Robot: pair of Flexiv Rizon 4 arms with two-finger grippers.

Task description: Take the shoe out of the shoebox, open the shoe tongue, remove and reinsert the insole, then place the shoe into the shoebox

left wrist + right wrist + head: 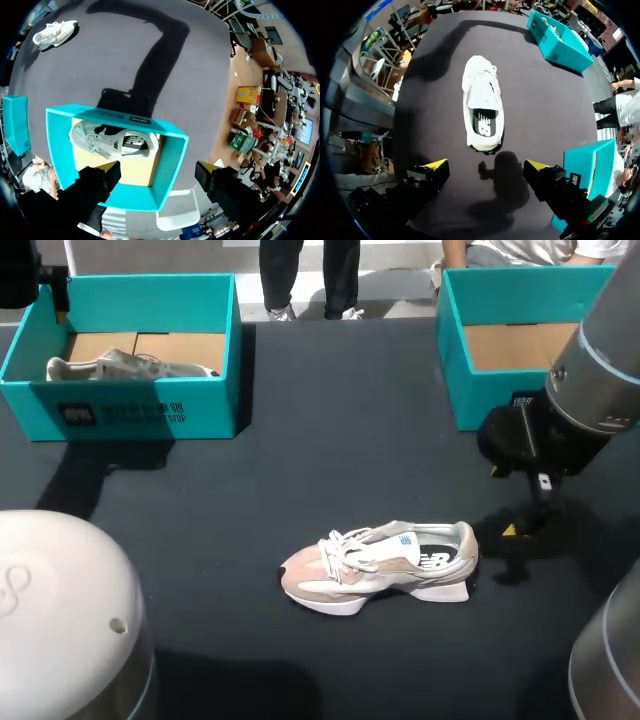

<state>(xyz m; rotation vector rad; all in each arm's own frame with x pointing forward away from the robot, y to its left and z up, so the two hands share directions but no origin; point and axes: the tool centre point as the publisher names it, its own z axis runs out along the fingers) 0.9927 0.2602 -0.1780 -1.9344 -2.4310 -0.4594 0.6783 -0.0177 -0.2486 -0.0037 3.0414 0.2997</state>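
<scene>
Pink and white, the shoe (385,565) stands on its sole on the dark table (330,420), at 6 o'clock from the middle, toe toward 9 o'clock. One blue box (130,415) sits at 10 o'clock with a grey shoe (125,367) inside. A second box (490,400) sits at 2 o'clock.

From the left wrist, the left gripper (160,172) is spread wide over the blue box, with the grey shoe at its 11 o'clock.

From the right wrist, the right gripper (486,165) is spread wide. The shoe lies at its 12 o'clock, not touching.
</scene>
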